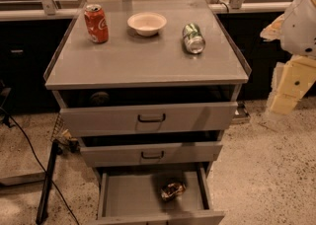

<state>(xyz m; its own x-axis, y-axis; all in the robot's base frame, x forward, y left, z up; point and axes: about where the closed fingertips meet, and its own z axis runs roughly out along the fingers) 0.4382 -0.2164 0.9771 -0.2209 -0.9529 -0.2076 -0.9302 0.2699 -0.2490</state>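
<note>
Cream claw (285,91) far R; grey cab. (148,63) w/ green can (193,38), white bowl (146,23), red can (96,23)

Green can (193,38) lies on its side on the cabinet top (148,63), right rear (silver end toward camera). Gripper (285,91) hangs off the cabinet's right edge, well apart from the can.

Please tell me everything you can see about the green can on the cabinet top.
The green can looks like metal, with a silvery end turned toward the camera. It lies on its side on the right half of the grey cabinet top, to the right of the white bowl and apart from it. Only the top touches it. The tool hangs further right, past the top's edge, clear of the can.
</note>
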